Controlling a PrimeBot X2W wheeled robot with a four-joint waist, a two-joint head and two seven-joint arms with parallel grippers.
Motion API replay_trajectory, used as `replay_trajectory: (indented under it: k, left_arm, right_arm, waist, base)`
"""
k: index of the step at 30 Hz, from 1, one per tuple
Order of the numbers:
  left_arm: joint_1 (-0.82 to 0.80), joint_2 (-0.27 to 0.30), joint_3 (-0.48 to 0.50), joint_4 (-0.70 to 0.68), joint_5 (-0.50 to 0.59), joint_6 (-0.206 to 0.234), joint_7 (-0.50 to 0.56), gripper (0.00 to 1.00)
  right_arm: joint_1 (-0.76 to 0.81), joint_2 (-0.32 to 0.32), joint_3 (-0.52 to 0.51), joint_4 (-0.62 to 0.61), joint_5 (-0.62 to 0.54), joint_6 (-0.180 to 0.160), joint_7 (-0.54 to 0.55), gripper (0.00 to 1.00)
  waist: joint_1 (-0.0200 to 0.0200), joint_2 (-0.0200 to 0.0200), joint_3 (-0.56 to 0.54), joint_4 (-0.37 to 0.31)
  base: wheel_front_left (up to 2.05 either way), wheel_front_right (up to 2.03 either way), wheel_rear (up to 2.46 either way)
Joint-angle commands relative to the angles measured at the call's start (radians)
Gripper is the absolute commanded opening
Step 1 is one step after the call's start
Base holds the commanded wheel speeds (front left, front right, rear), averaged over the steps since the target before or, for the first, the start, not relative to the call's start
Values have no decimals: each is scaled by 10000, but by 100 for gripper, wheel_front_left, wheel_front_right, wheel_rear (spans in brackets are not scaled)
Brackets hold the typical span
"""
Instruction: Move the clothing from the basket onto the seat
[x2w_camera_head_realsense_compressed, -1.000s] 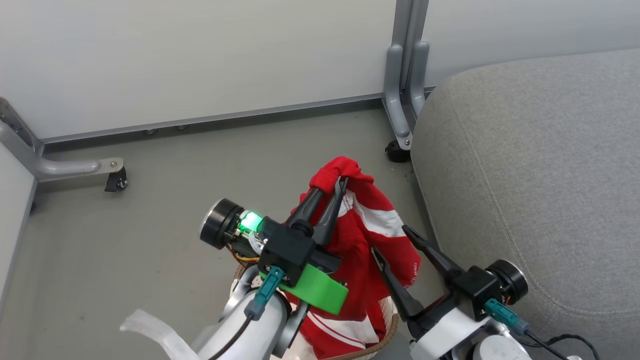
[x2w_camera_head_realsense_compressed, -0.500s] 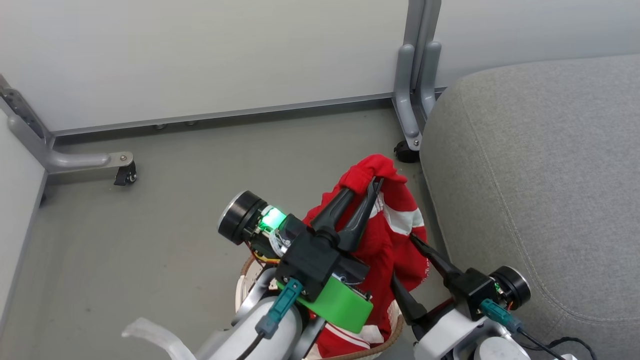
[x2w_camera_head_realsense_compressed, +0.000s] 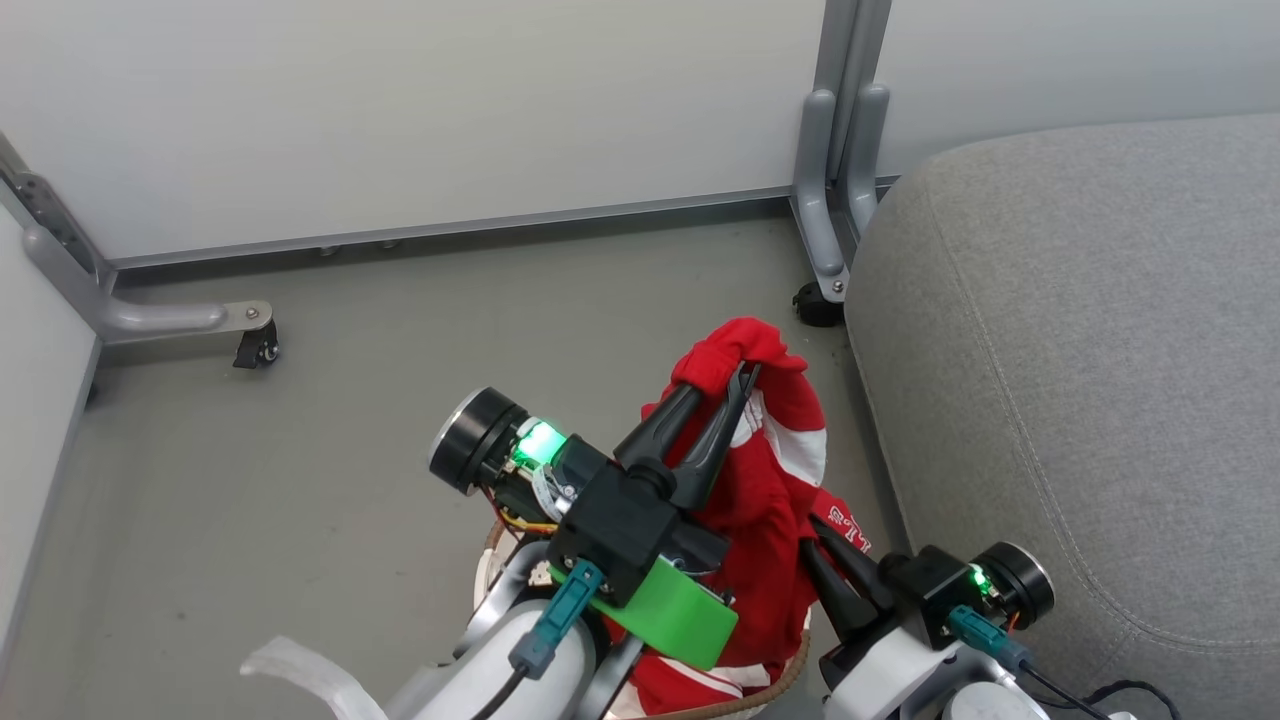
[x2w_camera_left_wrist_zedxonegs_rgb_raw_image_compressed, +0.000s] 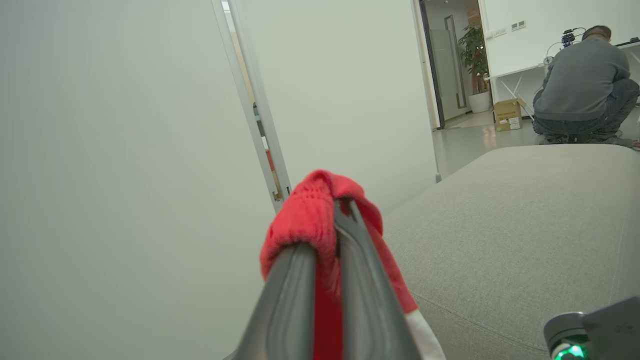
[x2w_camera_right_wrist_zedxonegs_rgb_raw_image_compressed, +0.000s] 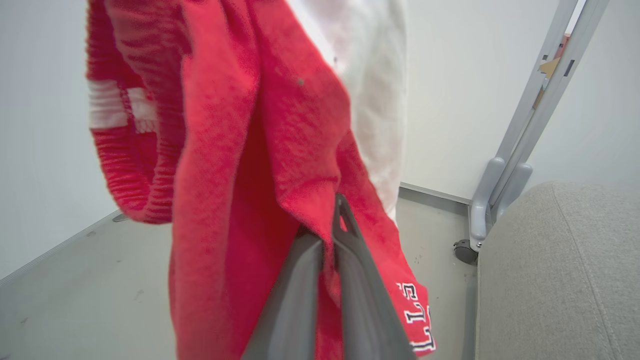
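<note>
Gripping the clothing in two places above the basket, at bottom centre of the head view: clenched in the left tool by a bunched red fold at the top of the bundle, and pinched in the right tool lower down, just beside the white lettering, with both pairs of fingers closed on cloth. Hanging mostly clear of the basket, with the lowest red-and-white folds reaching down to the brown rim or inside it; impossible to tell whether a second garment lies underneath. Needing to travel rightward in the head view to the seat, whose rounded edge sits just beside the hanging cloth, nearer the right tool than the left. Running up the frame from the lower pinch to the upper one, as the bundle's long axis does, so probably calling for a sideways carry with the low end lifted over the seat edge. Shown from the left wrist, not from the head: the seat top stretching away at right, apparently below the upper pinch, and a person crouched beyond it at upper right. Shown from the right wrist: cloth folded over the closed fingers, lettering at lower centre, floor at lower left.
</note>
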Motion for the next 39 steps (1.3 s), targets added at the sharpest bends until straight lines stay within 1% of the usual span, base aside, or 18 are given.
replay_trajectory:
  k: [1,7,8,9,10,18,30,34,38,39]
  left_arm:
    - [65,70,22,39,-5,72,14,0]
    - [107,138,48,231,-83,169,117,0]
    - [99,140,67,250,-75,197,127,19]
    - [65,192,41,299,2,204,171,86]
    - [68,181,51,320,-8,234,216,100]
    - [96,261,-12,531,-108,286,524,100]
    - [235,480,-124,752,-292,174,936,100]
    - [307,627,-223,886,-414,76,1281,100]
    - [391,919,-429,1023,-495,-183,1877,100]
    - [426,941,-431,1024,-535,-191,1975,100]
  right_arm:
    - [-42,-32,31,8,65,-3,-32,0]
    - [44,-75,76,-4,205,-3,-32,0]
    - [51,-83,71,0,225,-3,-32,0]
    - [49,-90,59,8,237,-3,-32,0]
    - [50,-93,52,13,244,-3,-32,0]
    - [-17,-72,-45,54,339,-3,-32,0]
    - [20,58,-366,-156,379,-3,-32,0]
    - [23,107,-536,-179,371,-3,-32,0]
    - [15,95,-592,-181,339,-3,-32,0]
    - [31,96,-611,-183,337,-3,-32,0]
  waist:
    - [1,0,18,-14]
    - [1,0,84,-40]
    - [1,0,94,-39]
    - [1,0,106,-38]
    - [1,0,113,-39]
    - [1,0,161,-51]
    - [1,0,202,-68]
    - [1,0,229,-118]
    - [1,0,250,-172]
    - [1,0,250,-179]
  base:
    - [0,0,0]
    - [0,0,0]
    - [0,0,0]
    - [0,0,0]
    - [0,0,0]
    - [0,0,0]
    - [0,0,0]
    - [0,0,0]
    - [0,0,0]
    - [0,0,0]
